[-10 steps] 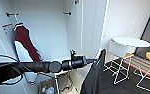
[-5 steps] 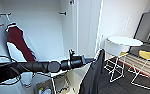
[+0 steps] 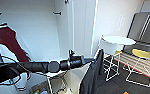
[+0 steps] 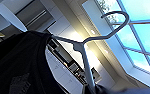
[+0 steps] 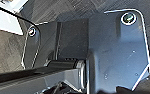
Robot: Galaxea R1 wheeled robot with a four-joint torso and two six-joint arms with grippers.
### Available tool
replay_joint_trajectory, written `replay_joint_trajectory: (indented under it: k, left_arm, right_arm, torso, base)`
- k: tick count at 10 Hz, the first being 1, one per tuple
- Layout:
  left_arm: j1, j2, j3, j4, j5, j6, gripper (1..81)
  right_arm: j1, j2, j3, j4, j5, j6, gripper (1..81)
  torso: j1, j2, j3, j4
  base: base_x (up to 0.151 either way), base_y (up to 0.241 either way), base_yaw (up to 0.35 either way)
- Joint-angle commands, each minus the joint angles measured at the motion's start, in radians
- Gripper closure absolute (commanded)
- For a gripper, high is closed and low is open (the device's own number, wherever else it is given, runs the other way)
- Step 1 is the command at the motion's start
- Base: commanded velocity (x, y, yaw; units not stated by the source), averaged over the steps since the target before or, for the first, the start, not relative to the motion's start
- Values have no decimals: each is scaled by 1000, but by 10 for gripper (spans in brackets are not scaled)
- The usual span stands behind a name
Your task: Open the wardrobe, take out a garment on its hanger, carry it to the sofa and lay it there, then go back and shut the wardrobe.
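Head view first: the left arm is seen reaching in across the lower half of the frame, and the long black jacket-like garment (image 3: 92, 75) is carried at its far end, hanging straight down with its long axis vertical, clear of the tall white wardrobe (image 3: 73, 27), whose interior is seen open behind the arm. A dark red garment (image 3: 11, 46) is left hanging at the wardrobe's left side. In the left wrist view the thin white hanger (image 4: 87, 47) is seen rising from the black fabric, its curved hook free and catching on nothing; its stem is led down toward the left gripper (image 3: 94, 59), which is judged to be clamped on the hanger, though the fingers themselves cannot be made out. The load is thus hung directly below and just ahead of the left hand, and it is plainly the nearer arm. The right gripper's fingers are fully open. A round white table (image 3: 118, 40) and a yellow-seated wire chair (image 3: 142, 53) are seen to the right.
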Motion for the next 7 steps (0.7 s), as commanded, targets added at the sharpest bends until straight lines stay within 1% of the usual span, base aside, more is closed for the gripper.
replay_joint_trajectory:
  k: [1,7]
  left_arm:
    - [-162,2,23,43,-23,19,811]
    - [-158,5,26,41,-23,19,811]
  right_arm:
    - [42,4,5,7,-45,2,10]
    - [40,-1,2,7,-45,3,10]
  torso:
    - [0,0,0,0]
    - [0,0,0,0]
  base:
    - [0,0,-115]
    - [0,0,-116]
